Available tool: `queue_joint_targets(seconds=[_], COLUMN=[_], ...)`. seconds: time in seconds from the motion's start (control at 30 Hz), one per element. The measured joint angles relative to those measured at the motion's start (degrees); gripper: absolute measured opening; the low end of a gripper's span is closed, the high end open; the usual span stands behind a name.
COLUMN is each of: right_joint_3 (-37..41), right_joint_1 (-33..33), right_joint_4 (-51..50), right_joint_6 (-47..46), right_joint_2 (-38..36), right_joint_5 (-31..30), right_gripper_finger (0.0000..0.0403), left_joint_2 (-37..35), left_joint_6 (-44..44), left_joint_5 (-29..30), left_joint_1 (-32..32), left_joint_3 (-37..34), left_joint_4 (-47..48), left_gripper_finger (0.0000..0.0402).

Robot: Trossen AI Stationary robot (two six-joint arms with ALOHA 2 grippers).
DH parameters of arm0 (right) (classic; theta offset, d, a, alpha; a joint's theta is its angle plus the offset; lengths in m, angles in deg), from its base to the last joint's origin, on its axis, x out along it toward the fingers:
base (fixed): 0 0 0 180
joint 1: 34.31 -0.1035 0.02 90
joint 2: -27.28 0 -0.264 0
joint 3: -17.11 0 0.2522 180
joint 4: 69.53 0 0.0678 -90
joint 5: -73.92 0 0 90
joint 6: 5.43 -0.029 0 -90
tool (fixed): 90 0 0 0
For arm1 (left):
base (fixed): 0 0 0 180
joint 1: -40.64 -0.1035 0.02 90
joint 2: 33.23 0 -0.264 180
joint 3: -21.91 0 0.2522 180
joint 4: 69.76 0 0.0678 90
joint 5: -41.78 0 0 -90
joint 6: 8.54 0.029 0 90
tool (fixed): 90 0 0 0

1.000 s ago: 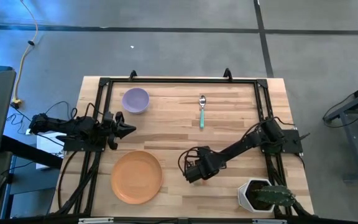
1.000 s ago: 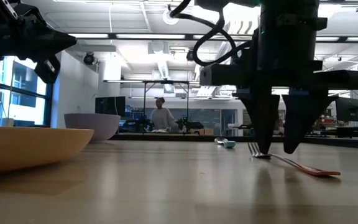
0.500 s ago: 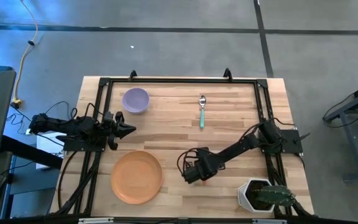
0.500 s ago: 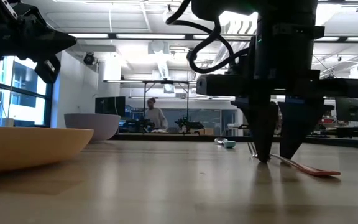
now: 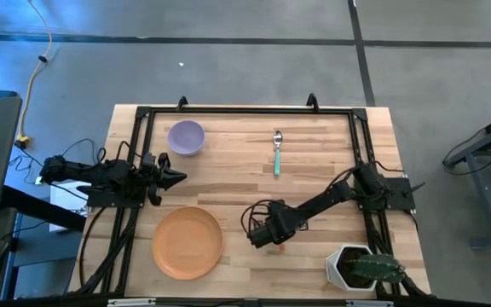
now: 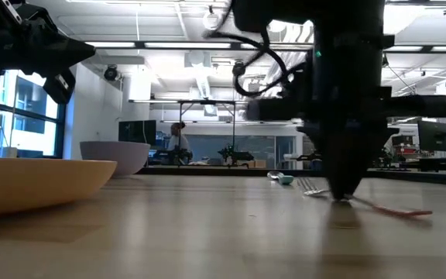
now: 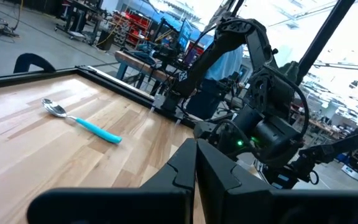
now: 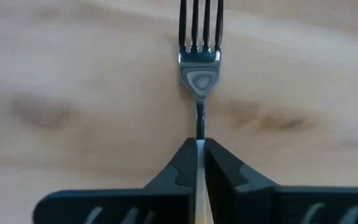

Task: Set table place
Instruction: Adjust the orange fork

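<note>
The fork (image 8: 200, 68) lies flat on the table (image 5: 314, 170), right of the orange plate (image 5: 187, 243). Its tines (image 6: 310, 186) point away from my right gripper (image 8: 201, 146), which stands over it and is shut on it. Its orange handle (image 6: 399, 210) trails out on the far side of the fingers. The lavender bowl (image 5: 186, 137) sits at the far left, and the teal-handled spoon (image 5: 277, 152) lies at the far middle. My left gripper (image 5: 176, 177) hangs shut over the table's left side, between bowl and plate. My right gripper pinches the fork's thin metal neck (image 8: 200, 127), just behind the tine head, between its two fingers. The fingers come from above, pointing down, one on each side of the neck. The fork lies on the table, tines and handle both down.
A white angular pot with a green plant (image 5: 356, 266) stands at the near right corner, close to the right arm. A black rail frame (image 5: 245, 111) runs round the tabletop. A person (image 6: 178, 143) shows far off in the room behind.
My right gripper has shut from partly open onto the fork's neck and has sunk a little toward the table. The fork stays flat where it lay.
</note>
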Motion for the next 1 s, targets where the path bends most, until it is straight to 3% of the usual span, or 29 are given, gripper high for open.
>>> queue_joint_targets(seconds=[0.57, 0.83, 1.0], right_joint_3=[-1.0, 7.8, 14.6], right_joint_1=[6.2, 8.7, 8.7], right_joint_4=[-13.5, 3.2, 6.9], right_joint_6=[1.3, 5.4, 3.2], right_joint_2=[-5.2, -5.9, -12.7], right_joint_5=[-7.7, -5.7, -7.3], right_gripper_finger=[0.0, 0.0, 0.0], left_joint_2=[0.0, 0.0, 0.0], left_joint_6=[-0.1, -0.2, -0.2], left_joint_5=[0.0, 0.0, -0.3], left_joint_1=[0.0, 0.0, 0.0], left_joint_3=[0.0, 0.0, 0.0], left_joint_4=[0.0, 0.0, -0.1], left_gripper_finger=[0.0001, 0.0001, 0.0001])
